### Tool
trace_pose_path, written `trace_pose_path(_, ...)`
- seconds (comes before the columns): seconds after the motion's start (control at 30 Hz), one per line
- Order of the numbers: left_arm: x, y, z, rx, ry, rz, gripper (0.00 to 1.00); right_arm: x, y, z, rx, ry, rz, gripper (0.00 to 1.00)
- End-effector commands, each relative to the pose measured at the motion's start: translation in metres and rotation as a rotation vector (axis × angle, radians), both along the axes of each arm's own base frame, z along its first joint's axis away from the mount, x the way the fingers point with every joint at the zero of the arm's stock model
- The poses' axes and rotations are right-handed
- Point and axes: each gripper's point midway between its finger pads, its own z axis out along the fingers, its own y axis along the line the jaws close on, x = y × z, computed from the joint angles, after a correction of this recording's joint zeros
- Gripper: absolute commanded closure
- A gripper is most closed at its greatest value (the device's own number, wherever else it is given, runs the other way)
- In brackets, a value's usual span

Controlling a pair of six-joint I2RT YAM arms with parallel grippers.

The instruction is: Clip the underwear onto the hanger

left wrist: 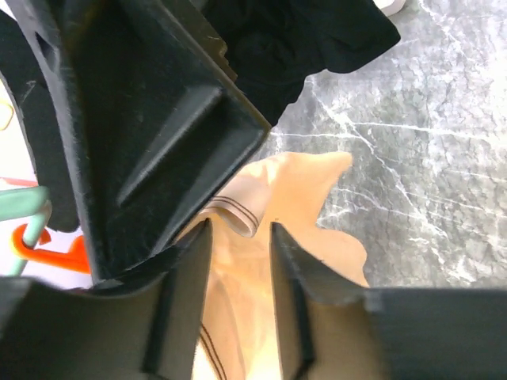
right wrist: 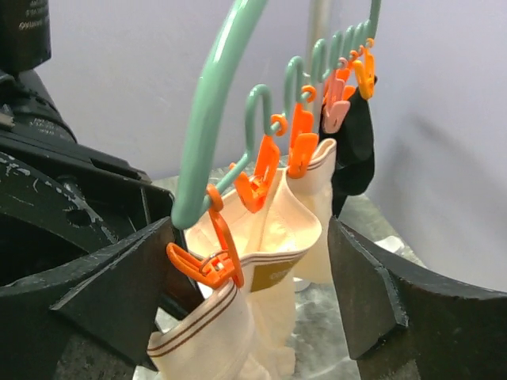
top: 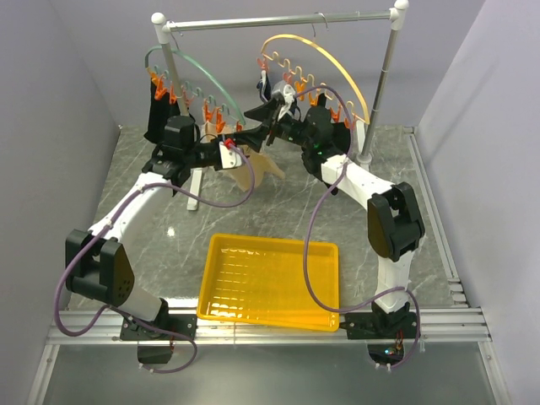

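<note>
Underwear [right wrist: 277,229] hangs from the hanger [right wrist: 214,103] by its orange clips [right wrist: 261,170], between the fingers of the wide-released right claw [right wrist: 249,237]. The left claw [left wrist: 240,229], part-released, straddles the cloth. Clipping looks nearly complete.

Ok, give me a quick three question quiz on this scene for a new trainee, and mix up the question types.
1. True or false: the right tool is clamped on the underwear.
2. Multiple choice: the hanger that holds the underwear is A yellow, B green, C black.
3. Short answer: what shows between the fingers of the left tool?

Key
1. False: its jaws stand wide apart.
2. B.
3. The underwear.
</note>
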Motion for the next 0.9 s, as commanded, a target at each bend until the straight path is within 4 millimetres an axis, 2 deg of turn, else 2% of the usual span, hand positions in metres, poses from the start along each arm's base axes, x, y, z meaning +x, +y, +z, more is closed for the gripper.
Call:
trace_pose_path(0.0,-0.012,-0.003,0.057,-0.056,-0.180,-0.030,0.55,-0.026,0.003,0.016,0.015,0.036,0.080,0.14)
trace_pose_path(0.07,-0.014,-0.001,0.057,-0.067,-0.163,-0.019,0.35,-0.025,-0.001,0.017,0.017,0.041,0.069,0.09)
trace_pose_path(0.17,-0.020,0.002,0.057,-0.081,-0.126,-0.006,0.27,-0.026,-0.009,0.023,0.029,0.038,0.058,0.08)
trace_pose_path(0.33,-0.034,0.010,0.042,-0.101,-0.037,0.038,0.20,-0.029,-0.024,0.027,0.041,0.047,0.049,0.04)
trace_pose_path(0.37,-0.038,0.013,0.039,-0.106,-0.021,0.050,0.15,-0.031,-0.030,0.030,0.045,0.045,0.044,0.04)
trace_pose_path(0.43,-0.043,0.020,0.042,-0.140,0.017,0.096,0.13,-0.034,-0.036,0.033,0.050,0.040,0.044,0.03)
trace_pose_path(0.57,-0.040,0.041,0.037,-0.242,0.147,0.249,0.06,-0.048,-0.049,0.041,0.046,0.023,0.056,0.02)
trace_pose_path(0.6,-0.036,0.051,0.037,-0.288,0.206,0.322,0.05,-0.053,-0.050,0.038,0.036,0.031,0.068,0.02)
trace_pose_path(0.67,-0.032,0.065,0.033,-0.341,0.299,0.397,0.04,-0.061,-0.055,0.043,0.027,0.019,0.064,0.02)
trace_pose_path(0.73,-0.030,0.074,0.032,-0.368,0.348,0.452,0.01,-0.068,-0.058,0.038,0.013,0.028,0.067,0.02)
trace_pose_path(0.83,-0.022,0.093,0.028,-0.425,0.457,0.587,0.01,-0.084,-0.067,0.044,-0.005,0.016,0.058,0.01)
trace_pose_path(0.87,-0.019,0.098,0.037,-0.468,0.490,0.628,0.01,-0.087,-0.069,0.040,-0.020,0.028,0.054,0.01)
